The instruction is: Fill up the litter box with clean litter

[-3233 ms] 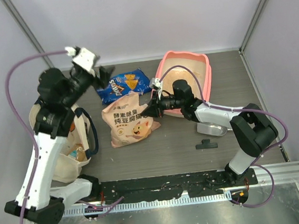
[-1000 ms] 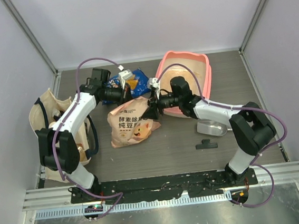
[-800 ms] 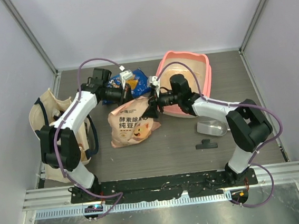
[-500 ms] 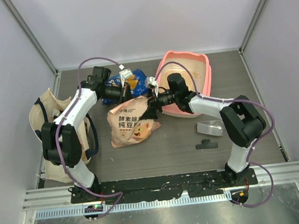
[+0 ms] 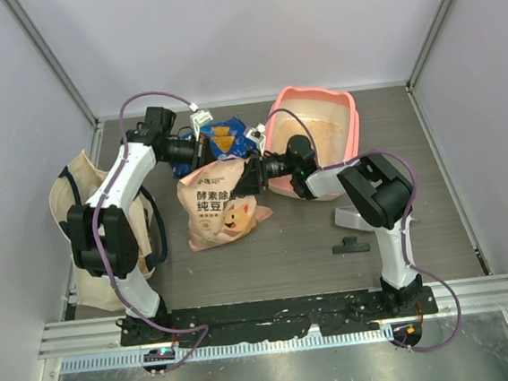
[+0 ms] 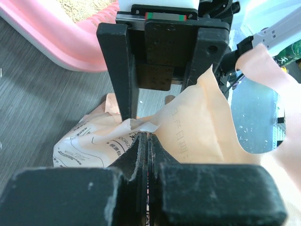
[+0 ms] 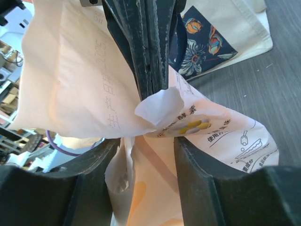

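Left gripper (image 6: 146, 141) pinched tight on the top flap of the litter bag (image 5: 220, 207), right gripper (image 7: 146, 150) with jaws apart around that same flap.
The bag stands mid-worktop, a bit left of centre. Just behind it lies a blue chip bag (image 5: 226, 137). The pink litter box (image 5: 346, 100) sits by the far edge, right of centre, with some beige litter (image 5: 320, 130) inside.

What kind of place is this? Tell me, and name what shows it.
Probably a robot test cell, not a home: bare white walls, a left arm and right arm bolted to a base plate, and a staged chore with a litter box and litter bag.
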Available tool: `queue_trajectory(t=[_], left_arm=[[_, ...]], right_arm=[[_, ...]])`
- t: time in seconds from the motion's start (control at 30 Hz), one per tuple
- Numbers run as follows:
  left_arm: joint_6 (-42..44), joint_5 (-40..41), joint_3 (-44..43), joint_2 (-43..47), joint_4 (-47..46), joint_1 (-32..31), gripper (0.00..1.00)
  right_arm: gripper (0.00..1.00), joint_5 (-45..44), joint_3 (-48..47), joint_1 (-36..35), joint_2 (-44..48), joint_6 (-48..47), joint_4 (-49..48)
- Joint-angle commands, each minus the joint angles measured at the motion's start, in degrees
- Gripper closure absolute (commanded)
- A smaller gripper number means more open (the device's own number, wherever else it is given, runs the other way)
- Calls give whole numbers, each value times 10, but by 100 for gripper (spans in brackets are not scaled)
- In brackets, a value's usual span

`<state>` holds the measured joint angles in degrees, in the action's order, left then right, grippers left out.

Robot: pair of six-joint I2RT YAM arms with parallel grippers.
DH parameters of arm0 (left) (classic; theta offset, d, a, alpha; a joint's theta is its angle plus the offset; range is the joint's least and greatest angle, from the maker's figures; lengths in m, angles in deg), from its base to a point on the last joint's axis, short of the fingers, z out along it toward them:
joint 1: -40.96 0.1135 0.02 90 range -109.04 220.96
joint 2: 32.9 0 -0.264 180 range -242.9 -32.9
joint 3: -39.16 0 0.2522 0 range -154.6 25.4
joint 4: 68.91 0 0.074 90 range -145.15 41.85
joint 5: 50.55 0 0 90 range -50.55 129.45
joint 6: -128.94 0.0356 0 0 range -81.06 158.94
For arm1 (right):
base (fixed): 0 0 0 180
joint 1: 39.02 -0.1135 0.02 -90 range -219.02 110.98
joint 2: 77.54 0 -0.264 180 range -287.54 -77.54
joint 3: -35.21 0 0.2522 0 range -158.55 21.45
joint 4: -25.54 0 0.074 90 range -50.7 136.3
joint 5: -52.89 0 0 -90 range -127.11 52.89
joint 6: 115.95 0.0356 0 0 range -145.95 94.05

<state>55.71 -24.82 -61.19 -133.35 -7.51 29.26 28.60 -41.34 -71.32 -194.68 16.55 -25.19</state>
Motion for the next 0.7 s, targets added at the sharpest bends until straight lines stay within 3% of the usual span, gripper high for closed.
queue_trajectory(t=[0.0, 0.13, 0.17, 0.2, 0.27, 0.3, 0.33, 0.47, 0.6, 0.67], left_arm=[[-4, -3, -19, 3, 6, 5, 100], [-18, 20, -7, 19, -15, 9, 99], [-24, 33, -4, 30, -33, 11, 95], [-31, 43, -1, 38, -46, 12, 81], [-69, 67, 6, 53, -90, 25, 68], [-87, 70, 7, 65, -104, 33, 57], [-105, 69, 5, 70, -116, 52, 52], [-135, 62, -46, 97, -98, 100, 39], [-17, 70, -51, 171, 48, 114, 34], [13, 79, -13, 210, 70, 114, 31]], right_arm=[[51, 21, -29, -7, 2, 131, -210], [71, 0, -17, -2, 30, 97, -169], [74, -6, -14, -1, 40, 83, -137], [79, -11, -12, 0, 48, 66, -115], [85, -33, -6, 1, 81, -13, -17], [87, -37, -4, 1, 90, -35, 11], [92, -44, -3, 1, 99, -58, 58], [98, -54, 1, 4, 130, -111, 126], [98, -57, -1, 14, 140, -126, 163], [98, -56, -8, 18, 142, -146, 193]])
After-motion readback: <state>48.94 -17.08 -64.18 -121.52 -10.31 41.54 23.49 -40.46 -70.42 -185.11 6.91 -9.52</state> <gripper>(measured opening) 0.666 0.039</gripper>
